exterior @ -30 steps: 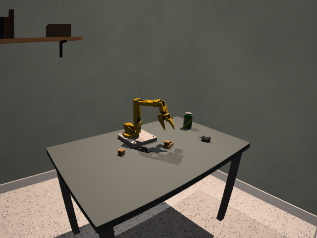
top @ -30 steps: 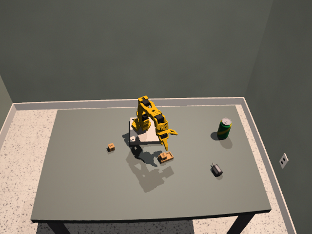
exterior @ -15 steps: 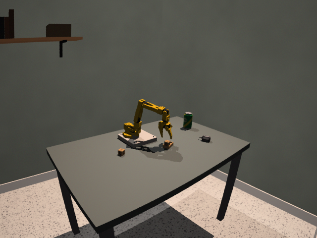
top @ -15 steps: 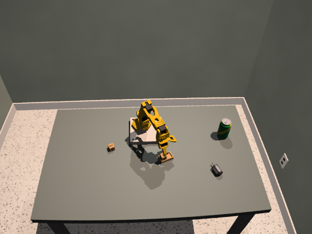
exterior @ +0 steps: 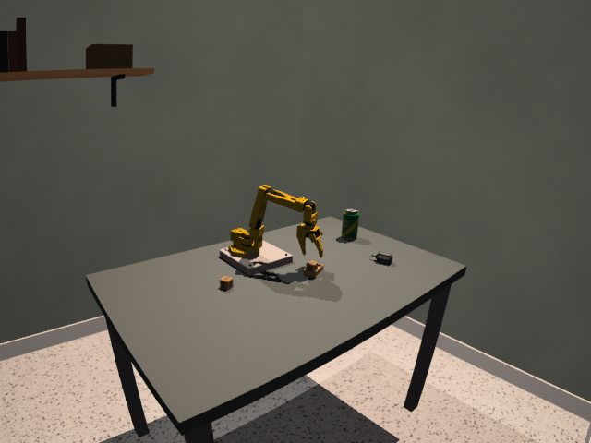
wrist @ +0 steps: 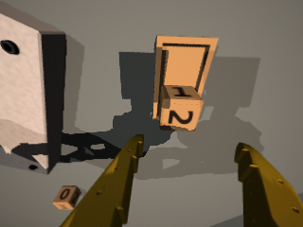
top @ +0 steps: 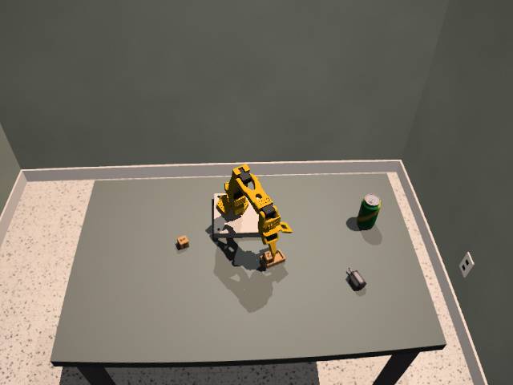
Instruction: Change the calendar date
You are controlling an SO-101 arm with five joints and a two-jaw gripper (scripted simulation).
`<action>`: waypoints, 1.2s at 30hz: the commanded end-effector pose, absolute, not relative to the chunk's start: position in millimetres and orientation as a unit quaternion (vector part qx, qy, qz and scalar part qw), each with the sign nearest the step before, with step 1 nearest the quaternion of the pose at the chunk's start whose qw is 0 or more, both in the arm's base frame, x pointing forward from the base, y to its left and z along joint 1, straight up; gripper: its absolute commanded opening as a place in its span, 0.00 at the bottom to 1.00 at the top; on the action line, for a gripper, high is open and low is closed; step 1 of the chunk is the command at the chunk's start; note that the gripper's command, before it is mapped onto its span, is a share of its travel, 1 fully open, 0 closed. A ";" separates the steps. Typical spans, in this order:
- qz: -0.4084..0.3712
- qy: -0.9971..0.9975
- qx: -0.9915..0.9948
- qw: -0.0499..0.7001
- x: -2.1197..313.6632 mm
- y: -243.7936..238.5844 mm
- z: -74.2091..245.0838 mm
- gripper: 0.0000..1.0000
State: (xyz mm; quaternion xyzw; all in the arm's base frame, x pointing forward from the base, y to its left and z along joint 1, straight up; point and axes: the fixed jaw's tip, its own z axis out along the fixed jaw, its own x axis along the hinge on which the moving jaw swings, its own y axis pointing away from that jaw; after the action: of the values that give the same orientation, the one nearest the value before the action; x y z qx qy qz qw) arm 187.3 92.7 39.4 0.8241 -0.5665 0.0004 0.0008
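Note:
A wooden tray lies in front of the robot base. One wooden cube is at one end of it; the other end is bare. In the wrist view this cube shows a 2 on top and a 1 on the side toward the bare end. A second cube lies on the table, away from the tray, with a 0 visible in the wrist view. My gripper is open and empty above the tray. The month's name is not visible.
The pale base plate is beside the tray. A green can stands farther right. A dark plug-like object lies to the tray's right.

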 end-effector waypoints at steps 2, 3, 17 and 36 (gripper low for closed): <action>0.001 -0.560 0.828 -0.001 188.3 95.5 38.1 0.35; 0.001 -0.560 0.828 -0.001 188.3 95.5 38.1 0.35; 0.001 -0.560 0.828 -0.001 188.8 95.7 32.0 0.35; 0.001 -0.560 0.828 -0.001 188.7 95.6 6.2 0.35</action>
State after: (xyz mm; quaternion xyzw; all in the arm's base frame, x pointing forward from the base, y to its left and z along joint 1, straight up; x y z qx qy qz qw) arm 191.0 94.5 13.6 0.8241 -0.5665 0.0040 -0.0058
